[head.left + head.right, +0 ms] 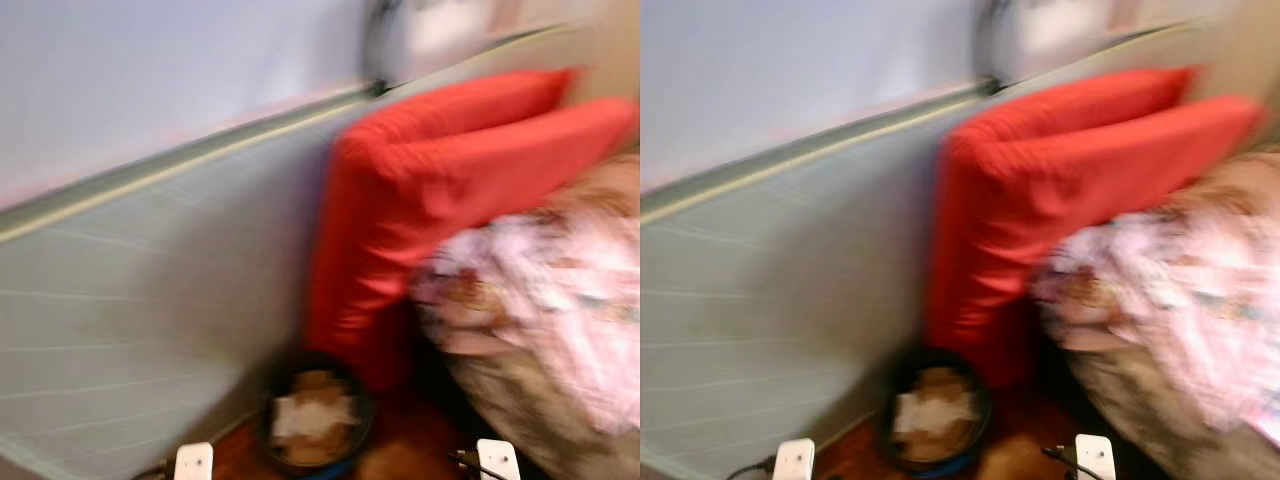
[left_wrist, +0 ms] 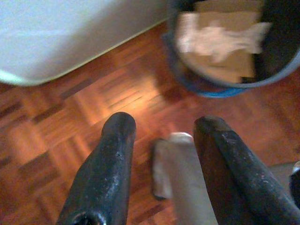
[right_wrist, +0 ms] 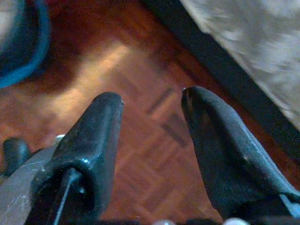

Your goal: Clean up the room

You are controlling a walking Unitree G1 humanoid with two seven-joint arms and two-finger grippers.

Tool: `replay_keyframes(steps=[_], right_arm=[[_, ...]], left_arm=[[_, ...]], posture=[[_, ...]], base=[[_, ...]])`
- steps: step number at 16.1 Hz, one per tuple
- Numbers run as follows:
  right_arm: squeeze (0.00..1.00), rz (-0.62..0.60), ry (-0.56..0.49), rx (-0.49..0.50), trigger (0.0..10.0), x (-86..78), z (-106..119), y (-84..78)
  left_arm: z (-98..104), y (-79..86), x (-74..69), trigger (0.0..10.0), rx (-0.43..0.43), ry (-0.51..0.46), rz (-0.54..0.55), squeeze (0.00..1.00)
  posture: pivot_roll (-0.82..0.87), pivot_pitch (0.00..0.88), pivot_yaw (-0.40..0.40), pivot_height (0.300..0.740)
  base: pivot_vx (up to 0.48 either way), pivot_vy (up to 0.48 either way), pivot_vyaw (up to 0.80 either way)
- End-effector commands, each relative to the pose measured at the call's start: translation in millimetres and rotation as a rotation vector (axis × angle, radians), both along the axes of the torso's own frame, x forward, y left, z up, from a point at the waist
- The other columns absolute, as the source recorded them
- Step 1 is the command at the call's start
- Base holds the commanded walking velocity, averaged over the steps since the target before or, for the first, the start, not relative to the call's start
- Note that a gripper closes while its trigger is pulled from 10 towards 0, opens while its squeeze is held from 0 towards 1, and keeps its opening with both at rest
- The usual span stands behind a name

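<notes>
Down at the bottom edge we have our two wrists, white blocks with cables, hanging low over the parquet floor (image 2: pixel 56 126), and the head views are badly smeared. On the left, our left gripper (image 2: pixel 164 126) hangs above the wood with its fingers (image 2: pixel 110 164) spread apart and nothing between them; past them lies a pale grey shape we cannot identify. Just beyond sits the round dark bin (image 1: pixel 315 415) with a blue rim, standing on the floor at the foot of the upright mattress, with brown cardboard and crumpled white paper (image 2: pixel 218 37) lying inside it. Left of the bin runs a pale grey mattress stood on its side, with light piping along its top. Moving right, a big red cushion (image 1: pixel 440 190) stands propped against that mattress, right behind the bin. Further right, a bundle of pink patterned bedding (image 1: pixel 560 290) spills over a beige mattress edge (image 3: pixel 253 51), touching the cushion. Our right gripper (image 3: pixel 152 98) hovers over bare parquet beside that edge, fingers (image 3: pixel 98 136) released and holding nothing
</notes>
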State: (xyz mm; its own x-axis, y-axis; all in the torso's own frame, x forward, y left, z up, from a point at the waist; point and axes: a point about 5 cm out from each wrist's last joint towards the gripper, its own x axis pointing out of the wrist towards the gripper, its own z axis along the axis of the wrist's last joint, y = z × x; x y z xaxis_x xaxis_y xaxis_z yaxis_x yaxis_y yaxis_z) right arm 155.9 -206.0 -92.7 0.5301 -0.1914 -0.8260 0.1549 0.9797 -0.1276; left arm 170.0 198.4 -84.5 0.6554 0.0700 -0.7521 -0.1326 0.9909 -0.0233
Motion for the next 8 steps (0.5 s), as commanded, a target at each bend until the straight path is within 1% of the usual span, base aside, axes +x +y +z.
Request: replay_keyframes(steps=[1, 3, 8], right_arm=[[0.0, 0.021, -0.023, 0.243, 10.0, 2.4, -0.9, 15.0], [0.0, 0.016, -0.021, 0.241, 10.0, 0.1, -1.3, 11.8], [0.0, 0.011, -0.018, 0.247, 10.0, -0.6, -1.8, 12.8]], left_arm=[[-3.8, 17.6, -10.1, 10.0, 0.037, 0.146, -0.167, 0.0], [-3.8, 17.3, -9.9, 10.0, 0.037, 0.147, -0.168, 0.0], [-2.7, 16.7, -7.0, 10.0, 0.038, 0.14, -0.172, 0.0]], posture=[[-0.01, 0.0, -0.004, 0.74], [-0.02, 0.0, 0.0, 0.74], [-0.02, 0.0, 0.003, 0.74]], base=[[0.0, -0.281, 0.0], [0.0, -0.281, 0.0], [0.0, -0.281, 0.0]])
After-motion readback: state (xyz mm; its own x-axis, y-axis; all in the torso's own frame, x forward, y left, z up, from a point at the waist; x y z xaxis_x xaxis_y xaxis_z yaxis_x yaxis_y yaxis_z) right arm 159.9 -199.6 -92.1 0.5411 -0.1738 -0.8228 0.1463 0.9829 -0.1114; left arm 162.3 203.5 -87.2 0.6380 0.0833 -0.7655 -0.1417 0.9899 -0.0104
